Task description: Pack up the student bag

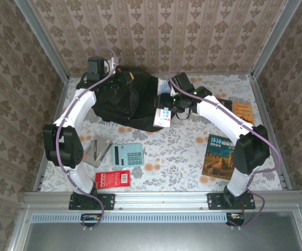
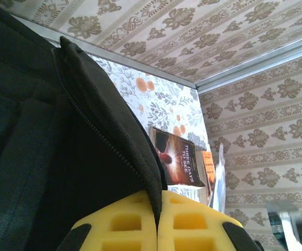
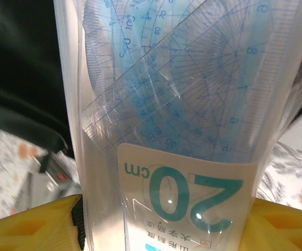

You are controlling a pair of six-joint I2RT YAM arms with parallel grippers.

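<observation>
Top external: student bag [image 1: 125,99] lies at far middle of surface [image 1: 182,151], ruler pouch [image 1: 162,116] at its right edge. Left wrist: left gripper [image 2: 159,214] pinches the bag's zipper edge. Right wrist: right gripper [image 3: 161,225] clamps the clear ruler pouch marked 20 cm.

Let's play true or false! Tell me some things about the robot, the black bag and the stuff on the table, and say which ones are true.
1. The left hand is pinching the zipper edge of the black bag. True.
2. The right hand is holding the calculator. False: it grips a ruler pack, and the calculator lies on the table.
3. The ruler pack is clear plastic with blue rulers inside. True.
4. The red packet is tucked inside the black bag. False: it lies on the table near the left arm's base.
</observation>
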